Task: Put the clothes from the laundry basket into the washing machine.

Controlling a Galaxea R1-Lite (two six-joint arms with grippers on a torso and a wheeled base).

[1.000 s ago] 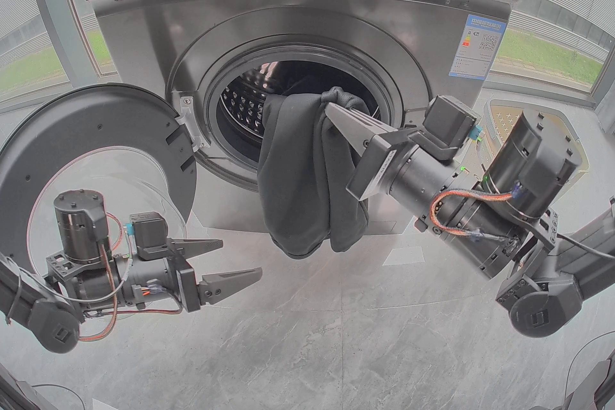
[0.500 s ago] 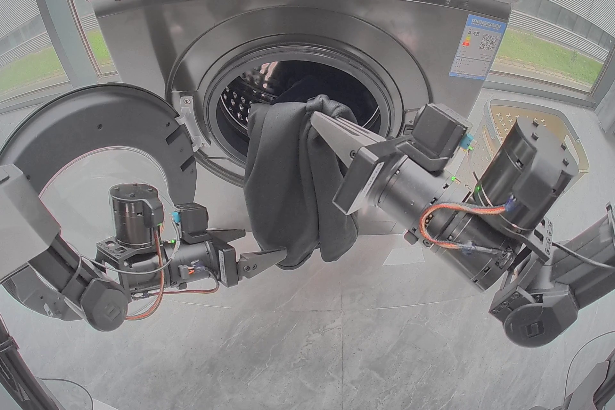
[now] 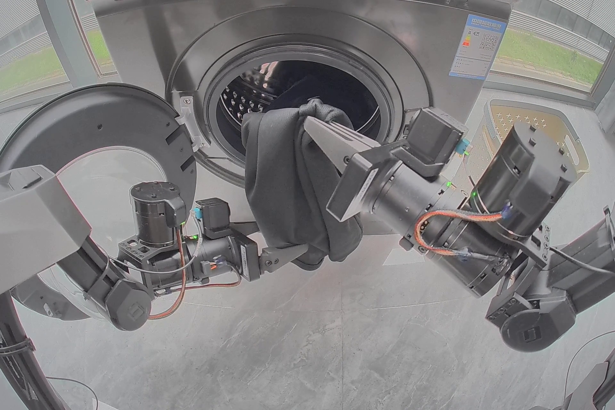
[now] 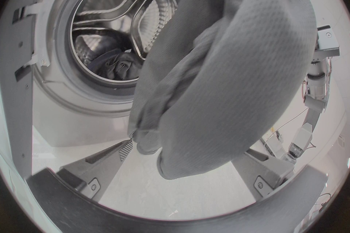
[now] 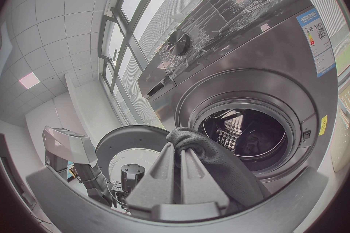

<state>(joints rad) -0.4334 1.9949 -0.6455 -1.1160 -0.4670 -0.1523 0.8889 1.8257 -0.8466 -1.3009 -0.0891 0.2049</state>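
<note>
Step in hand, as I read it: feed the grey garment into the drum.

The washing machine (image 3: 295,33) is dead ahead of both sets of jaws. Its door (image 3: 96,129) stands open outboard of the left gripper (image 4: 187,151), and the drum mouth (image 3: 301,91) is just beyond the right gripper (image 3: 312,126) tips. The garment (image 3: 288,187) is pinched at its top fold, with the right jaws clamped tight on it. It drapes well below them, outside the drum. The left jaws are spread wide with the garment's lower end hanging between them.

I'd close left on that end, raise it to right-jaw height and push both through the mouth before letting go. Otherwise the tail likely catches on the lip. The laundry basket (image 3: 506,116) is behind the right jaws, beside that arm.

Materials:
- **Machine:** dark brushed metal, with a ribbed, perforated steel drum.
- **Garment:** thick limp knit with a fine waffle texture; it will fold and slump.
- **Basket:** pale perforated plastic.
- **Dark clothes (image 4: 116,62):** crumpled in the drum, beyond the left jaws.
</note>
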